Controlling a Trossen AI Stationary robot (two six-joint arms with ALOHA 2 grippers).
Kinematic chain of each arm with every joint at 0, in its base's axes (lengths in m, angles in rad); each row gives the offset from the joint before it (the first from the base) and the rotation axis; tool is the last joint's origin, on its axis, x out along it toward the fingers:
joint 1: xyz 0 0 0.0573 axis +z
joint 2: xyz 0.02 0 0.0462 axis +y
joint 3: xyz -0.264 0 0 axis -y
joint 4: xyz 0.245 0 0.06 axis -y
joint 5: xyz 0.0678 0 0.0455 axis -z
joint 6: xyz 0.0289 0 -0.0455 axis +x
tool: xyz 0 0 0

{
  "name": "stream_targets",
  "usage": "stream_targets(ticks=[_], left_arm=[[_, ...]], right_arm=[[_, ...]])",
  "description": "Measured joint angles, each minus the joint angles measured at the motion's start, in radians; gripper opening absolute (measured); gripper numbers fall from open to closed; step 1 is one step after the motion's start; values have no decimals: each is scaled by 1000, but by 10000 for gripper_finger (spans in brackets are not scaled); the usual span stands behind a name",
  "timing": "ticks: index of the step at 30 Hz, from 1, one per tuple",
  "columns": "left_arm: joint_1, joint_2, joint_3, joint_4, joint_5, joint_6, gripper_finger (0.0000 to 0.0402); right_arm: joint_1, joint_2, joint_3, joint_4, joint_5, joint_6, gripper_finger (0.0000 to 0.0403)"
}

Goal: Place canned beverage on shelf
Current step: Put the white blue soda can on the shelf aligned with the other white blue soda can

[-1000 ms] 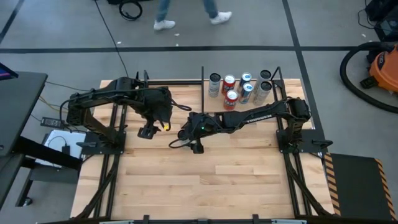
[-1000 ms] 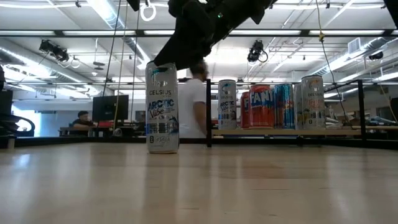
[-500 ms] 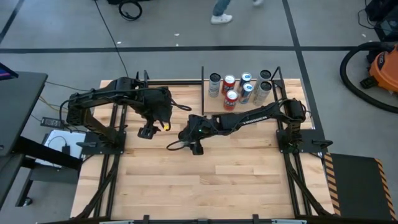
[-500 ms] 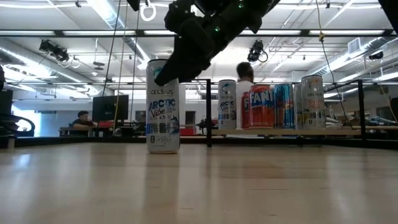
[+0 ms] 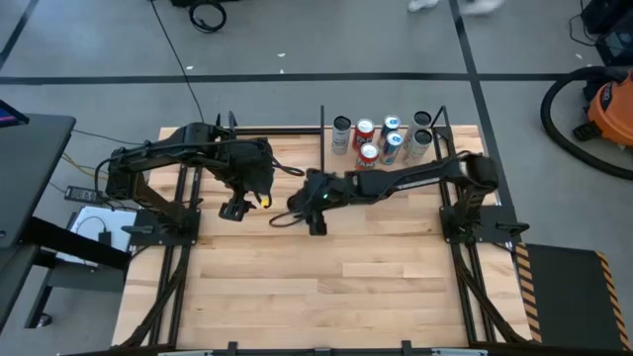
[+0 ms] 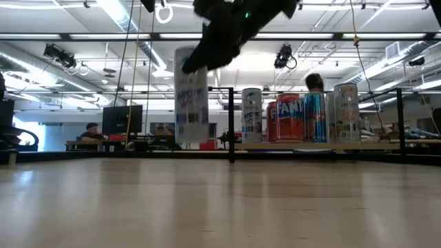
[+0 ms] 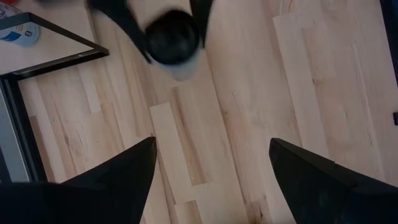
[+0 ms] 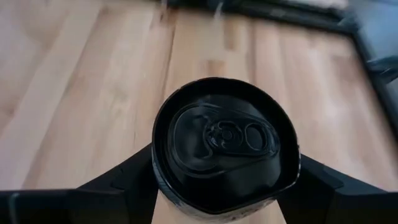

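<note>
A tall white beverage can (image 6: 191, 96) with a dark top (image 8: 225, 140) hangs upright above the tabletop, left of the shelf. My right gripper (image 8: 225, 186) is shut on it; in the high view the gripper (image 5: 305, 204) covers it. The shelf (image 5: 334, 164) is a pale panel with black rods at the table's far right, and several cans (image 5: 381, 138) stand on it. My left gripper (image 7: 211, 174) hangs open over bare planks at the far left (image 5: 235, 208), holding nothing. Its wrist view shows the can (image 7: 173, 40) farther off. My right gripper pinches the can's upper wall just below the rim (image 8: 163, 180), one finger (image 8: 124, 183) on each of two opposite sides. The fingers slant down from the table's right side. The can (image 6: 191, 96) stays upright, its bottom clear of the table.
Shelf cans in the low view (image 6: 300, 117) stand in a close row to the right of the lifted can, behind a black upright rod (image 6: 231, 124). Wide bare planks (image 5: 326, 277) lie toward the table's near edge. A person (image 6: 313, 83) shows in the room behind.
My right gripper has come down around the can's top, taken hold of it, and lifted it clear of the table. The can has risen and shifted a little toward the shelf, staying upright.
</note>
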Motion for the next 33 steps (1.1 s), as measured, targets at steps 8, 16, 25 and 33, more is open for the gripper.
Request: stream_targets(ticks=[8,16,25,33], left_arm=[[0,0,0,0,0,-2,314],[0,0,0,0,0,-2,314],[0,0,0,0,0,-3,314],[0,0,0,0,0,-3,314]], right_arm=[[-68,-238,6,-95,55,-9,261],[-150,-448,7,-196,117,-12,268],[-259,-540,-54,-292,91,-25,267],[-328,-569,-308,-110,-105,-56,267]])
